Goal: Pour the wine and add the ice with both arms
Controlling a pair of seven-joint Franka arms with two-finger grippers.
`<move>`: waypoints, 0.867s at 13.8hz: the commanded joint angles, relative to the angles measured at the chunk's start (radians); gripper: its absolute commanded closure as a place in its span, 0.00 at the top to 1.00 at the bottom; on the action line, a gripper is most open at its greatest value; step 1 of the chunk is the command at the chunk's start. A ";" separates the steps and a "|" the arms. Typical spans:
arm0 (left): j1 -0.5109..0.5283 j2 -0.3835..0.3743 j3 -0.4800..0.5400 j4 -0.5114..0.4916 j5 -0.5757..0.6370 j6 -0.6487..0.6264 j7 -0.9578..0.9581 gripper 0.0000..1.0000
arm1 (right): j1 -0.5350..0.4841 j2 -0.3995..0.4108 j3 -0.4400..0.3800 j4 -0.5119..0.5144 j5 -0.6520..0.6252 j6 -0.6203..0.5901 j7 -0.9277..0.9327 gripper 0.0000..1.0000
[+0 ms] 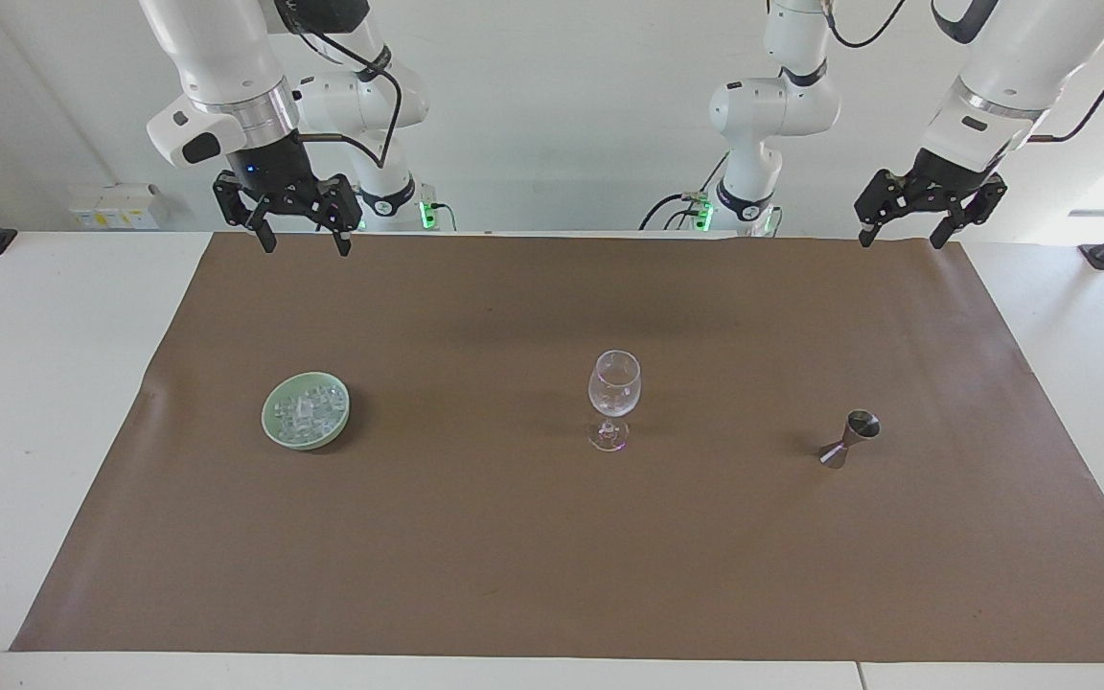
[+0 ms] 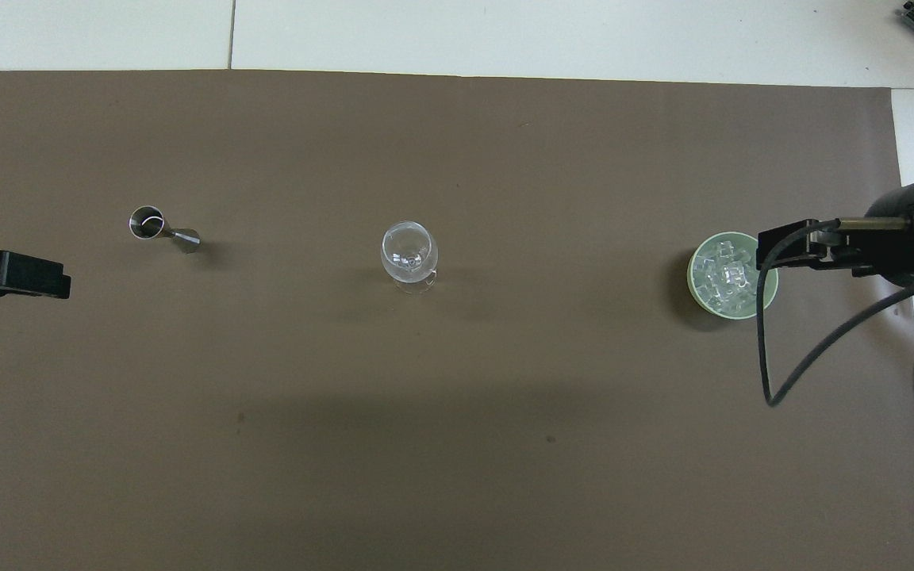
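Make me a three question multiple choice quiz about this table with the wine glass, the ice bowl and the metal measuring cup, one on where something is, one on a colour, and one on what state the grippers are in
1. Where does the wine glass stand?
A. Between the bowl of ice and the jigger
B. Inside the bowl
C. On the bare white table

2. What colour is the bowl?
A. Red
B. Pale green
C. Black

3. How are the left gripper and the right gripper?
A. Both open, holding nothing
B. Left one shut on the jigger
C. Right one shut on the glass

Answers:
1. A, the glass stands on the brown mat midway along the row, the bowl toward the right arm's end and the jigger toward the left arm's end.
2. B, its rim shows pale green around the clear cubes.
3. A, both hang high over the mat, fingertips apart and empty.
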 commanded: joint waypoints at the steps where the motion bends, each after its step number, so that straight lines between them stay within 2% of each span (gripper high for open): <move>1: -0.006 -0.032 0.006 -0.040 0.004 0.030 0.010 1.00 | -0.012 -0.018 0.001 -0.021 0.023 0.004 -0.025 1.00; 12: -0.013 -0.030 0.002 -0.038 0.005 0.042 0.001 1.00 | -0.012 -0.018 0.001 -0.021 0.022 0.004 -0.024 1.00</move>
